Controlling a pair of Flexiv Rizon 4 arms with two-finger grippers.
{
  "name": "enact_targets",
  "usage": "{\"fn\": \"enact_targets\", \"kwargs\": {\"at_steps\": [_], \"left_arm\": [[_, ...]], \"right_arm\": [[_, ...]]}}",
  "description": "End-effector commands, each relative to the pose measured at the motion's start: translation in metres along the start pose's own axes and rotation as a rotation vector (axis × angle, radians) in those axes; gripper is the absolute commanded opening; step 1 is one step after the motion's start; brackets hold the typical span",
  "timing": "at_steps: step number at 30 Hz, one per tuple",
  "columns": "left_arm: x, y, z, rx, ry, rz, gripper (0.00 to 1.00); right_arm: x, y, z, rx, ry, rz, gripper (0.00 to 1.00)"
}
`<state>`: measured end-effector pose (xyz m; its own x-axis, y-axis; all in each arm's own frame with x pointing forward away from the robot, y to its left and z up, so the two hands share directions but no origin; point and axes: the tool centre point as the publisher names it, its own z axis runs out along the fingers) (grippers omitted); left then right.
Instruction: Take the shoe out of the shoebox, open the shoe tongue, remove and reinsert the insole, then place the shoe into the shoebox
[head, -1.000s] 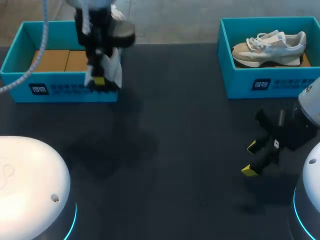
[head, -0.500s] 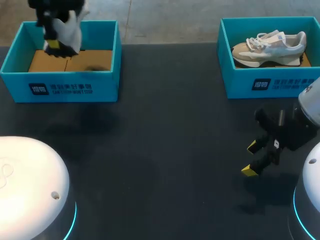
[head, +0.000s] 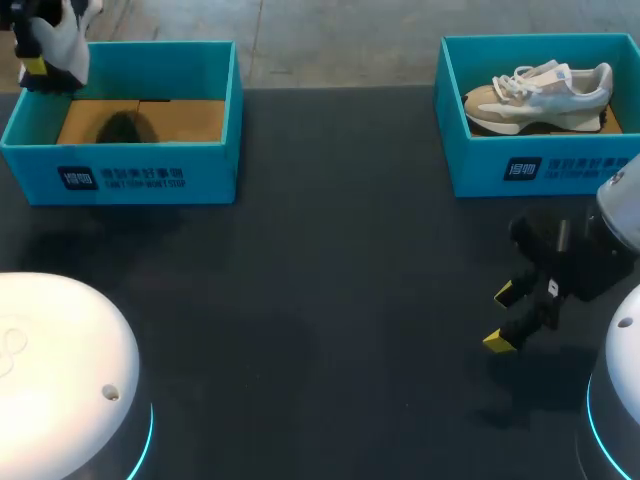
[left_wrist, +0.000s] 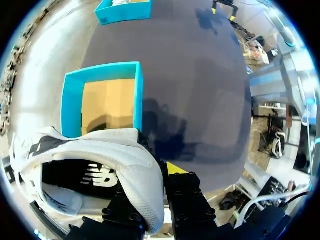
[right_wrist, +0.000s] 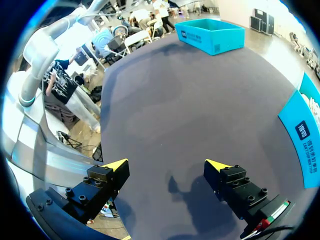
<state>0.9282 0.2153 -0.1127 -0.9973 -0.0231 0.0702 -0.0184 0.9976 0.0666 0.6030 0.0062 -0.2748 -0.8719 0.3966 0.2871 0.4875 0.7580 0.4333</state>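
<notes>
Left gripper (head: 34, 68) clamps a white sneaker (head: 68, 42), held aloft just beyond the far left corner of the left shoebox (head: 120, 178). Well to that box's right, the right gripper (head: 500, 317) hangs with fingers spread over the dark table (head: 330, 300), near a second shoebox (head: 540, 168) holding a beige sneaker (head: 540, 92).

Bright light falls from above. The shoe (left_wrist: 100, 150) held in the left gripper (left_wrist: 152, 172) throws a dark shadow into the shoebox (left_wrist: 138, 95) ahead of it. A soft shadow lies on the table (right_wrist: 200, 125) under the right gripper (right_wrist: 166, 165); farther ahead the table shines pale.
</notes>
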Motion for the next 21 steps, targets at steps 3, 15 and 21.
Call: {"fn": "enact_targets", "kwargs": {"at_steps": [3,15,21], "left_arm": [[-0.023,0.022,0.003,0.029,0.033,0.068,0.00],[-0.044,0.043,0.016,0.030,0.048,0.115,0.00],[-0.051,0.049,0.019,0.029,0.053,0.133,0.00]], "right_arm": [[0.001,-0.001,0.000,-0.001,-0.003,0.000,1.00],[0.001,-0.001,0.000,-0.001,-0.003,0.000,1.00],[0.001,-0.001,0.000,-0.001,-0.003,0.000,1.00]]}}
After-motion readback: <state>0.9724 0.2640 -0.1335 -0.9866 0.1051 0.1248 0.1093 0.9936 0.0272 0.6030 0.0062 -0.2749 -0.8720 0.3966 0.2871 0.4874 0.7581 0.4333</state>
